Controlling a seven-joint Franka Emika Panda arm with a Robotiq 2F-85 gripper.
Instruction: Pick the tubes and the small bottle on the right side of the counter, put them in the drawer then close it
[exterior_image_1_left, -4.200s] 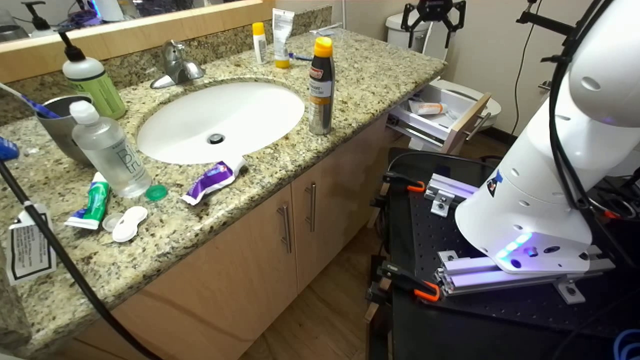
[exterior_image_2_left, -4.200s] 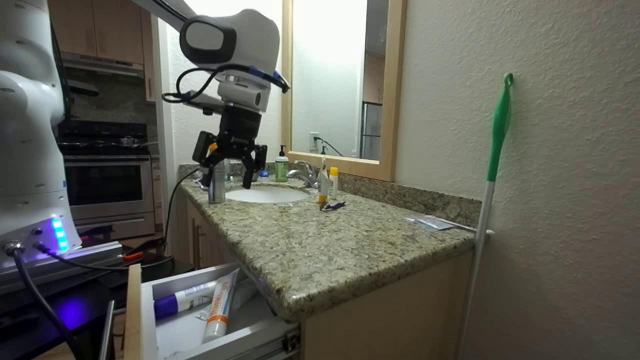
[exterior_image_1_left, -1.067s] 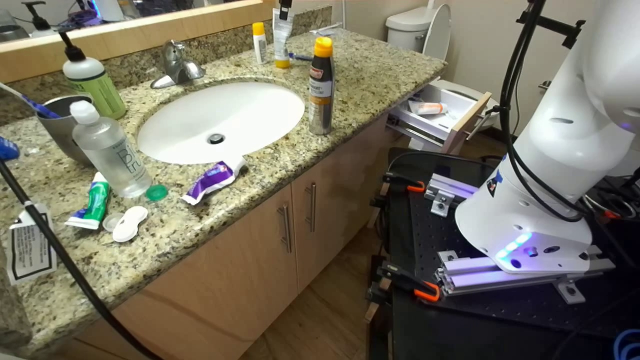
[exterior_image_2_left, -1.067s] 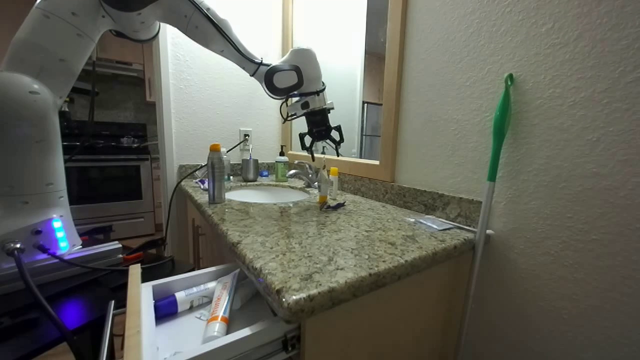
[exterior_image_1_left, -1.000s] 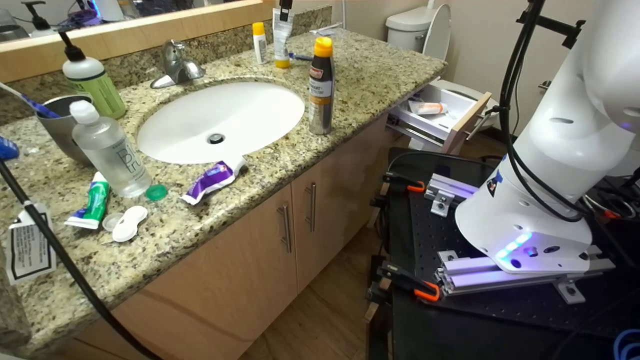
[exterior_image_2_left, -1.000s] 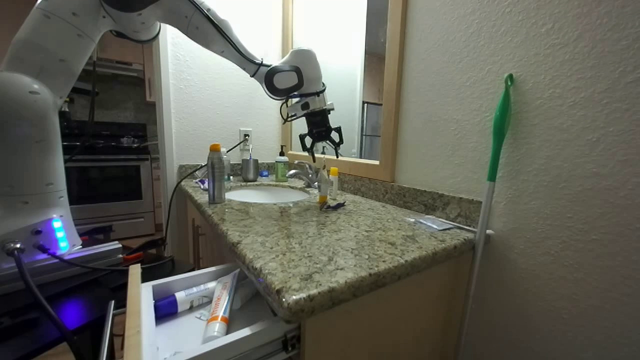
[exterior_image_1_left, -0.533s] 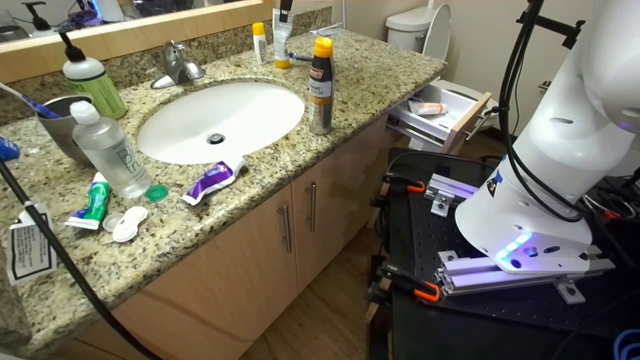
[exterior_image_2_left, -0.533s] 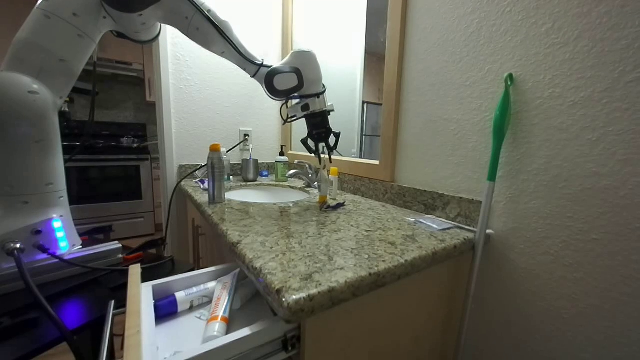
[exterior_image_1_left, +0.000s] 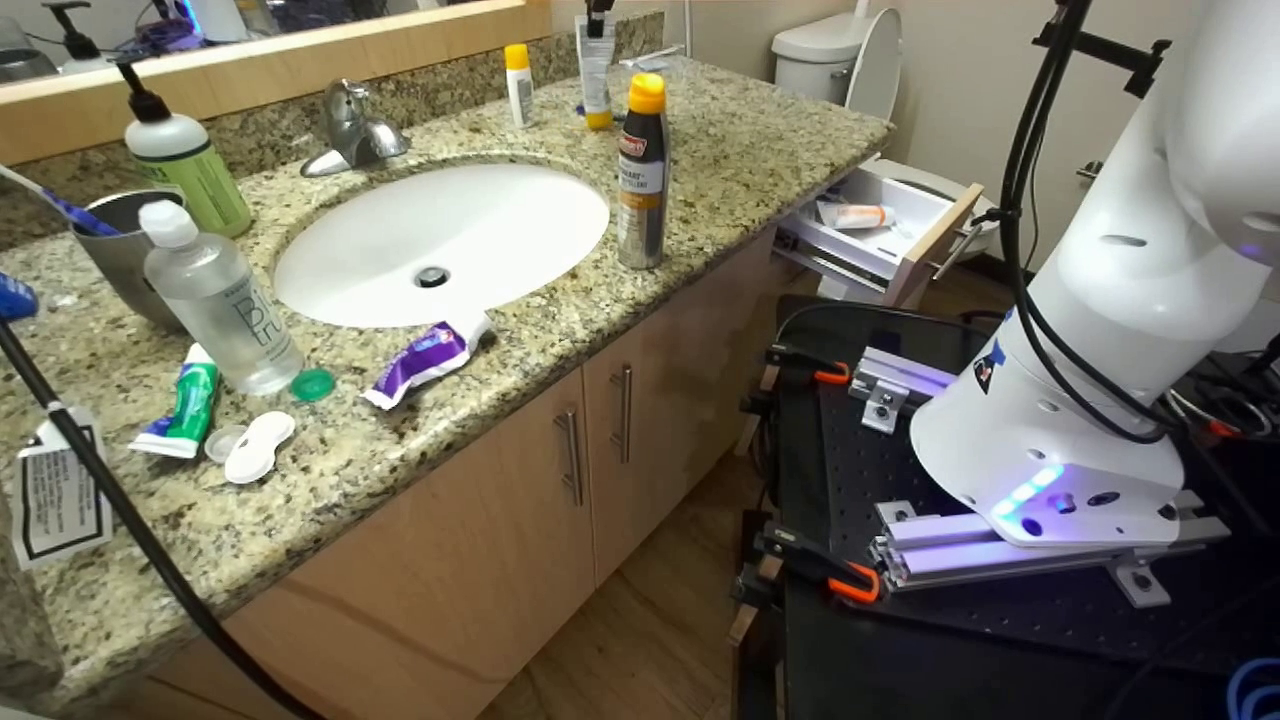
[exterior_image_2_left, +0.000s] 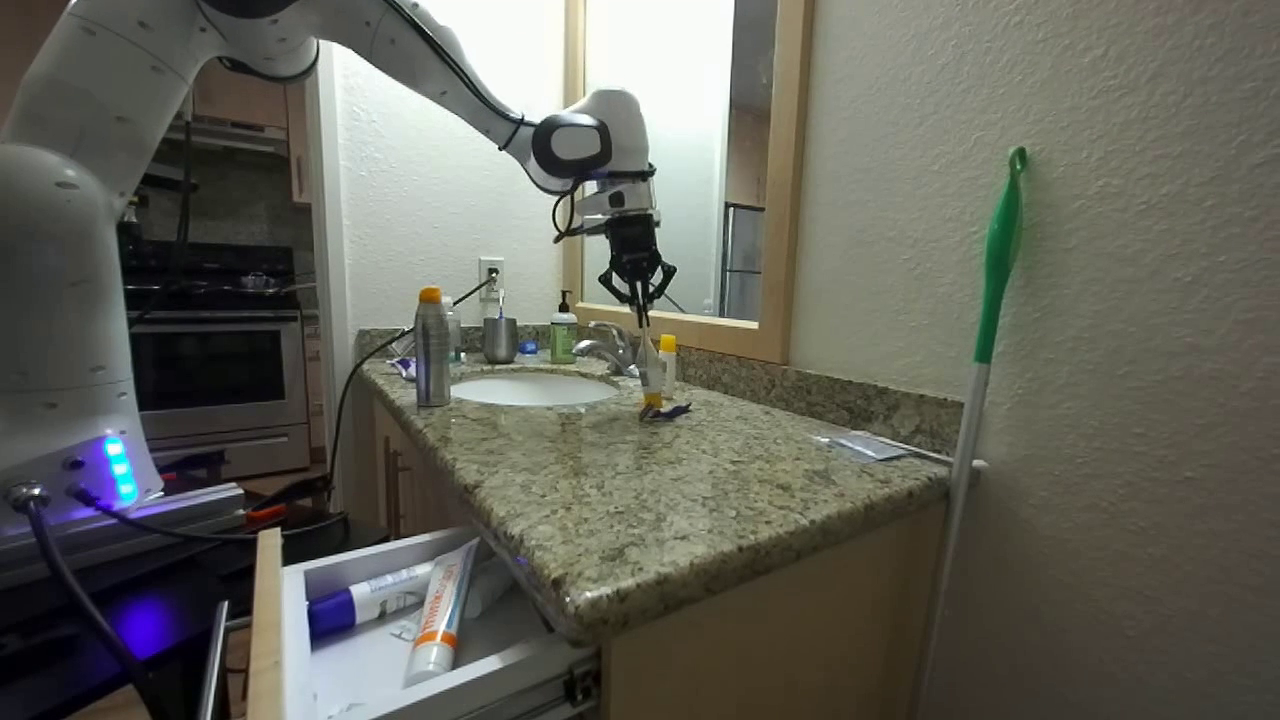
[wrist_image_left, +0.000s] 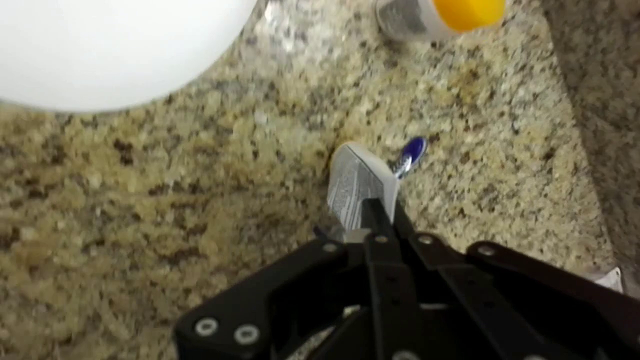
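Speckled stone bench (exterior_image_2_left: 560, 480), white oval sink (exterior_image_1_left: 450, 225) set in, wood-framed mirror (exterior_image_2_left: 655, 150) behind. Claw (exterior_image_2_left: 643, 320) pinches whitish tube (exterior_image_1_left: 594, 80) by its upper end; small bottle (exterior_image_1_left: 519, 92) stands near. Drawer (exterior_image_2_left: 266, 630) juts out below.

- Counter (exterior_image_2_left: 620, 480): speckled granite, extending beneath the gripper (exterior_image_2_left: 643, 320).
- Tube (exterior_image_1_left: 594, 78): white, yellow cap down, flat end pinched in the gripper; whether the cap touches the counter cannot be told.
- Blue-ended item (exterior_image_2_left: 672, 411): slim, lying below the gripper.
- Small bottle (exterior_image_1_left: 519, 92): white, yellow cap, upright, near the gripper.
- Flat packet (exterior_image_2_left: 870, 446): apart from the gripper, toward the counter's end.
- Tall can (exterior_image_1_left: 641, 185): upright, apart from the gripper, by the front edge.
- Soap bottle (exterior_image_1_left: 190, 170), cup (exterior_image_1_left: 125, 262), clear bottle (exterior_image_1_left: 225, 310): standing, well apart from the gripper.
- Purple-and-white tube (exterior_image_1_left: 428, 358), green tube (exterior_image_1_left: 192, 402), lens case (exterior_image_1_left: 258, 448), green disc (exterior_image_1_left: 313, 385): lying across the sink (exterior_image_1_left: 345, 245) from the gripper.
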